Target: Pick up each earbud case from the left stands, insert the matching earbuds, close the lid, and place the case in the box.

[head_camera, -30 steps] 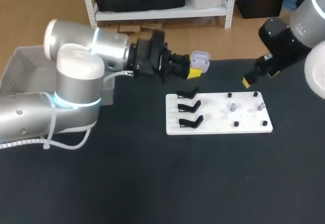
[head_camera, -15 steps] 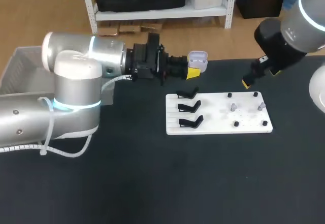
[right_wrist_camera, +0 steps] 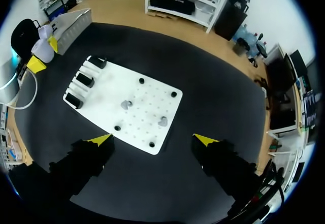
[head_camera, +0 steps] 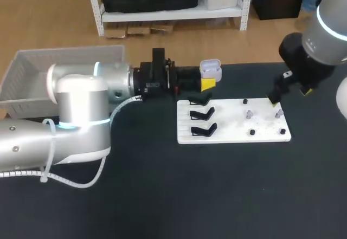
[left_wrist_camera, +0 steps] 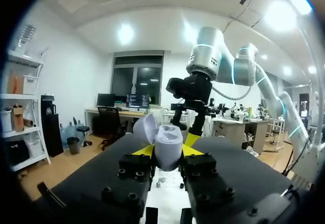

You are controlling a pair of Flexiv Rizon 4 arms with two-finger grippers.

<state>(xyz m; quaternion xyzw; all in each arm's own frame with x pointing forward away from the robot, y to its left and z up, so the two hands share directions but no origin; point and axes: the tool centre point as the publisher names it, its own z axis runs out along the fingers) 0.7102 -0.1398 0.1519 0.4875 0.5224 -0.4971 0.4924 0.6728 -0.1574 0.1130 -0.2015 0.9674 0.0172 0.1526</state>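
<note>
The left fingers (left_wrist_camera: 146, 151) are clamped from both sides on the case (left_wrist_camera: 168, 144), which stands upright between them with its lid open. Behind them the left arm (head_camera: 81, 95) lies level, reaching in from the left with its wrist pointing right along the far side of the counter (head_camera: 162, 195), so the case (head_camera: 210, 71) hangs just past the far left corner of the board (head_camera: 233, 133). The right fingers (right_wrist_camera: 100, 139) stand wide apart with nothing between them, pointing down above the board's (right_wrist_camera: 147, 94) far right corner; the right arm (head_camera: 312, 55) comes in from the far right. The white board lies flat on the black counter, with three black stands (head_camera: 202, 112) in a row along its left edge and two small grey earbuds (right_wrist_camera: 126, 103) among black pegs on its right half. The box (head_camera: 32, 71), a pale basket, sits at the far left behind the left arm.
</note>
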